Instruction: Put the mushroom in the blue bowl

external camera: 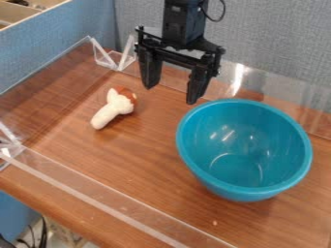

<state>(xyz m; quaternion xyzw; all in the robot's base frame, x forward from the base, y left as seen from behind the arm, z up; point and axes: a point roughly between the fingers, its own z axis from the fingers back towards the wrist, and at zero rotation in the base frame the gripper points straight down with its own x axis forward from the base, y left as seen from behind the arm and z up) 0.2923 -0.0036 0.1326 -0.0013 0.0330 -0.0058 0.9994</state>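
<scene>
The mushroom (112,108) lies on its side on the wooden table, left of centre, its cream stem pointing toward the front left and its reddish-brown cap toward the back right. The blue bowl (245,148) stands at the right, teal, deep and with nothing inside. My gripper (173,86) hangs pointing down over the back middle of the table, open, with nothing between its black fingers. It is to the right of and behind the mushroom, apart from it, and just behind the bowl's left rim.
A clear plastic wall (52,70) runs along the table's left and back edges, and a low clear lip (116,205) borders the front. A light wooden box (39,19) sits at the back left behind a blue panel.
</scene>
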